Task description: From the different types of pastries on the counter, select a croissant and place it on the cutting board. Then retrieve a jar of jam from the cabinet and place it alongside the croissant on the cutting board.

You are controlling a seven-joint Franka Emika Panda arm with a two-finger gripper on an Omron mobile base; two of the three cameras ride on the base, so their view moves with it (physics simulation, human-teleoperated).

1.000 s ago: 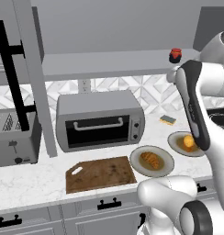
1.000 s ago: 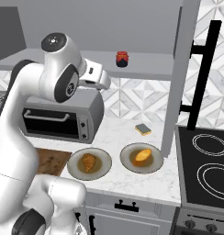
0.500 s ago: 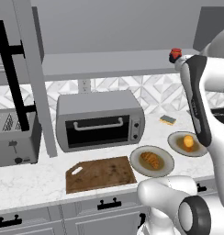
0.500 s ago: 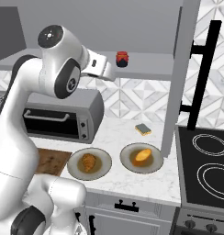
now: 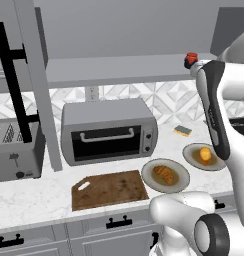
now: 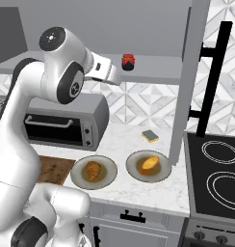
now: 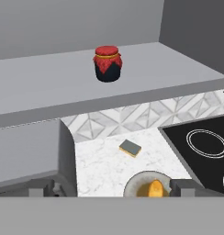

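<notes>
Gripper (image 7: 112,190): raised level with the shelf, fingers spread wide, holding nothing.
Jam jar (image 7: 107,63): upright on cabinet shelf (image 7: 49,87), mid-depth.
Croissant (image 5: 165,174): on a plate (image 5: 150,169), beside the cutting board's (image 5: 109,189) right edge.

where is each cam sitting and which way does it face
Left base view: behind the arm's left, facing the cutting board, croissant, toaster oven; arm at right.
Right base view: behind its right, facing stove; arm at left.
Hand view: on the hand, facing the jar of jam.
All share the jar and bun.
</notes>
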